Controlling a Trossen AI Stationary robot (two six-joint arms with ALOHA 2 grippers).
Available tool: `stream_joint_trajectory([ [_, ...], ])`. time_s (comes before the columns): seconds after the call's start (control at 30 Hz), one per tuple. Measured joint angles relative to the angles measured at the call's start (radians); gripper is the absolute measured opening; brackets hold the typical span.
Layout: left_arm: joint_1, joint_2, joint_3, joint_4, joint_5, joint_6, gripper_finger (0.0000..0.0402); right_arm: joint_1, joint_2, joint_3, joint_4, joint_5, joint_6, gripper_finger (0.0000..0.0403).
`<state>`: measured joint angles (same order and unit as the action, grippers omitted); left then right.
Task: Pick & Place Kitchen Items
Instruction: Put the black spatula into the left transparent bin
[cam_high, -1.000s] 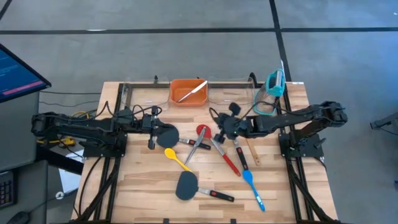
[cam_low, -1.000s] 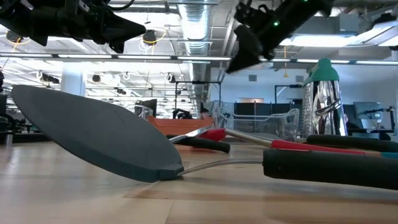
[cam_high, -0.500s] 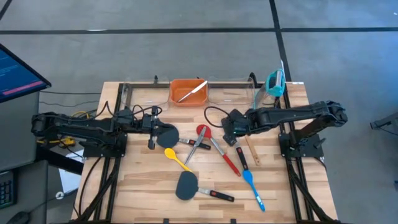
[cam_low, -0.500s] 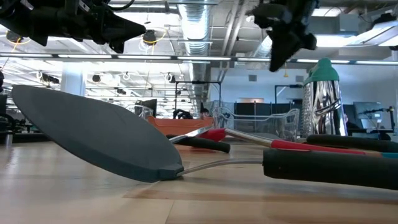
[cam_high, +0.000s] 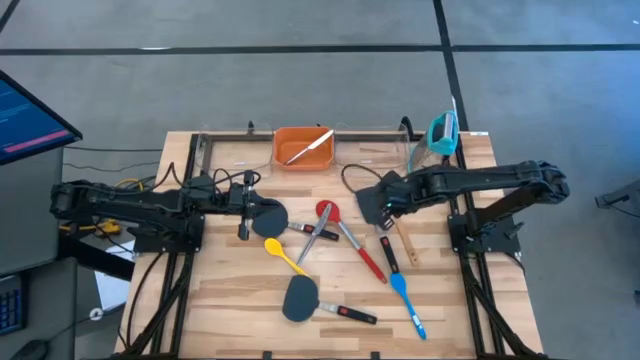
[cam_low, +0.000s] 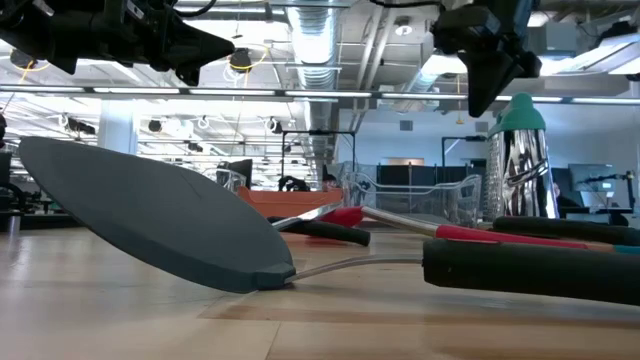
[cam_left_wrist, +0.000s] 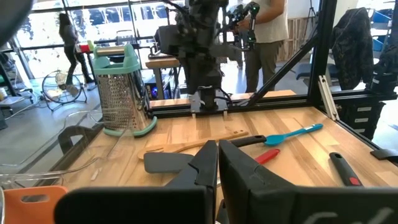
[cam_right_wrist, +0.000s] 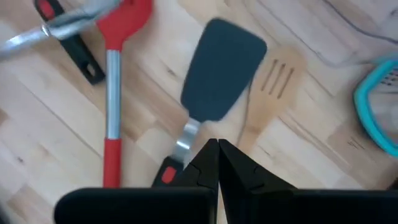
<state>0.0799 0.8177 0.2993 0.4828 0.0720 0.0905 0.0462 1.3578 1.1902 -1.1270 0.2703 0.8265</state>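
Both grippers clenched and empty; no legible writing on any item.
High view: left gripper (cam_high: 243, 206) at 9 o'clock, right gripper (cam_high: 383, 207) at 3 o'clock, utensils scattered mid-table. Right wrist view: pressed-together fingers above black spatula (cam_right_wrist: 221, 73), beside wooden fork (cam_right_wrist: 273, 93) and red spoon (cam_right_wrist: 118, 74).

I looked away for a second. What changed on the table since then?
The right gripper, shut and empty, drew back toward its own side and now hovers over the black spatula beside the wooden fork. The left gripper stayed put, shut. No utensil moved.
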Motion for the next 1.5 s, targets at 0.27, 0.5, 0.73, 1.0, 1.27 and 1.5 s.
stream_joint_trajectory([
  [0.27, 0.0, 0.0, 0.0, -0.005, 0.0, -0.002, 0.0002, -0.012, -0.089, -0.226, 0.272, -0.087, 0.021, 0.0],
  [0.5, 0.0, 0.0, 0.0, -0.005, 0.0, 0.001, 0.0002, 0.006, -0.046, -0.279, 0.32, -0.115, 0.101, 0.0],
  [0.73, 0.0, 0.0, 0.0, -0.005, 0.0, 0.001, 0.0002, -0.011, 0.043, -0.277, 0.319, -0.234, 0.178, 0.0027],
  [1.0, 0.0, 0.0, 0.0, -0.005, 0.0, 0.001, 0.0002, -0.007, 0.143, -0.278, 0.319, -0.398, 0.202, 0.0116],
  [1.27, 0.0, 0.0, 0.0, -0.005, 0.0, 0.001, 0.0002, -0.007, 0.17, -0.278, 0.317, -0.402, 0.195, 0.0211],
  [1.5, 0.0, 0.0, 0.0, -0.007, 0.0, 0.001, 0.0002, 0.002, 0.17, -0.278, 0.32, -0.387, 0.161, 0.0249],
])
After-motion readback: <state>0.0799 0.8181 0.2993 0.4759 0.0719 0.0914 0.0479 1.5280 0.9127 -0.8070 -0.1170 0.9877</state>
